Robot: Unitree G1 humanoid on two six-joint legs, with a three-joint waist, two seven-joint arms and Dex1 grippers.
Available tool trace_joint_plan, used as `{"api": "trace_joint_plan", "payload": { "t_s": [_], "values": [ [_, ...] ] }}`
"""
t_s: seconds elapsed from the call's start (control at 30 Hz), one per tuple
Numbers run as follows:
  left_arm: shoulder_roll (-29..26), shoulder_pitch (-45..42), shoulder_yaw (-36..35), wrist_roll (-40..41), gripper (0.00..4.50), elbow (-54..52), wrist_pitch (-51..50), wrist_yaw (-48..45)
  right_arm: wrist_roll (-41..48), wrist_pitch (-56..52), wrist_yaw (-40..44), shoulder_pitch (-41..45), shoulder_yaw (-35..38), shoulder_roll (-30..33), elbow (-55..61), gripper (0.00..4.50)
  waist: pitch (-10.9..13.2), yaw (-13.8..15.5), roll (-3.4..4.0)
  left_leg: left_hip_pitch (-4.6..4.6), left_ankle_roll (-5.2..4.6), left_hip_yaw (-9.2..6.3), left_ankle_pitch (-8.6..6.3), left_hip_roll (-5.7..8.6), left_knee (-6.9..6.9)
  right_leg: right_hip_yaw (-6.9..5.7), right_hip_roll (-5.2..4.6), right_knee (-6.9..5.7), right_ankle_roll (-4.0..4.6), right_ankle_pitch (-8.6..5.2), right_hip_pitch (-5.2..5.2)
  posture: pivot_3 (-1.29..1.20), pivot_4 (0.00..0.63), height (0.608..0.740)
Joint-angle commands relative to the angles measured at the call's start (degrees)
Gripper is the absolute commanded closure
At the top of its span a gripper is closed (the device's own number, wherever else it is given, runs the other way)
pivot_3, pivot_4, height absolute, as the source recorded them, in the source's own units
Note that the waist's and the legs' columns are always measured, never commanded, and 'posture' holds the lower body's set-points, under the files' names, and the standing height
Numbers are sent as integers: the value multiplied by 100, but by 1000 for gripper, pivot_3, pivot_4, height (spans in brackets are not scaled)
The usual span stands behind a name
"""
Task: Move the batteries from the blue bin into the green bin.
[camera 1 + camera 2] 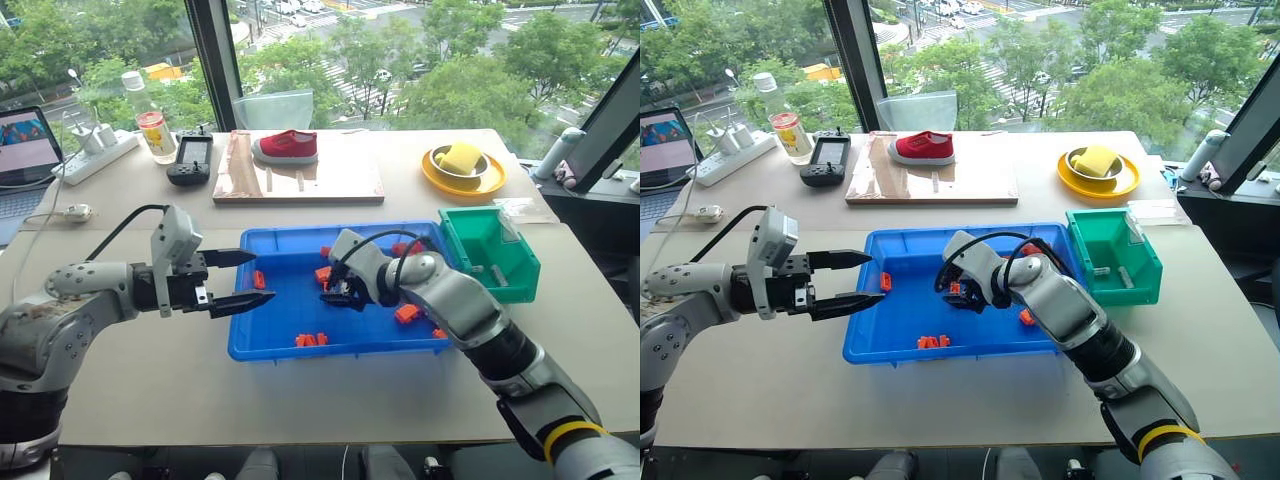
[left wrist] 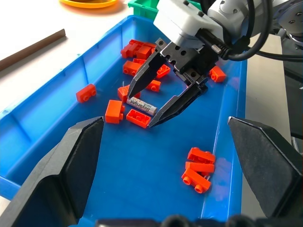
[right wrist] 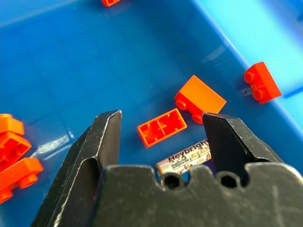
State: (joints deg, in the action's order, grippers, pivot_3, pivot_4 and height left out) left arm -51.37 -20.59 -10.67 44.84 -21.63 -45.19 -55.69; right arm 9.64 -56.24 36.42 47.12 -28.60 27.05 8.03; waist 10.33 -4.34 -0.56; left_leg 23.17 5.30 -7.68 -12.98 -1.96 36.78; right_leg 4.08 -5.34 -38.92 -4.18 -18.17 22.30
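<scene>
The blue bin [image 1: 262, 349] lies mid-table, scattered with orange blocks [image 2: 113, 111]. One battery [image 2: 141, 105], a silver cylinder with a printed label, lies on the bin floor among the blocks, also seen at the battery [image 3: 185, 156]. My right gripper [image 2: 141, 111] is open and lowered into the bin, one finger on each side of that battery without touching it. My left gripper [image 1: 262, 277] hovers open and empty over the bin's left rim. The green bin [image 1: 489, 250] stands against the blue bin's right end, with what look like grey cylinders [image 1: 1121, 276] inside.
Behind the bins lie a wooden board [image 1: 300, 172] with a red shoe [image 1: 287, 147] and a yellow dish [image 1: 463, 175] holding a sponge. A handheld console [image 1: 190, 159], a bottle [image 1: 152, 122], a power strip [image 1: 95, 155] and a laptop [image 1: 25, 150] sit at the far left.
</scene>
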Motion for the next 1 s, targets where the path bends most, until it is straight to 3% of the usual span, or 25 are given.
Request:
{"api": "trace_joint_plan", "payload": {
  "t_s": [0.03, 0.4, 1.0],
  "values": [
    [-61, 0, -149, 62, 0, -134, 21, 8, -155, 201, 72, 73, 103, 53, 13, 1309, 0, 4, 0, 1, 0, 0, 0, 0, 0, 0, -1, 1, 0, 0, 0, 0, 150, 740],
    [-70, 44, -163, 68, 0, -140, 34, 2, -228, 96, 263, -314, 232, 429, 199, 1309, 0, 3, 0, 1, 0, 0, 0, 0, 0, 0, -1, 1, 0, 0, 0, 0, 150, 740],
    [-83, 53, -178, 71, 0, -149, 28, -1, -310, -27, 40, -403, 239, 162, -35, 1309, 0, 9, 0, 0, 0, 0, 0, 0, 0, 0, 0, 0, 0, 0, 0, 0, 150, 740]
  ]
}}
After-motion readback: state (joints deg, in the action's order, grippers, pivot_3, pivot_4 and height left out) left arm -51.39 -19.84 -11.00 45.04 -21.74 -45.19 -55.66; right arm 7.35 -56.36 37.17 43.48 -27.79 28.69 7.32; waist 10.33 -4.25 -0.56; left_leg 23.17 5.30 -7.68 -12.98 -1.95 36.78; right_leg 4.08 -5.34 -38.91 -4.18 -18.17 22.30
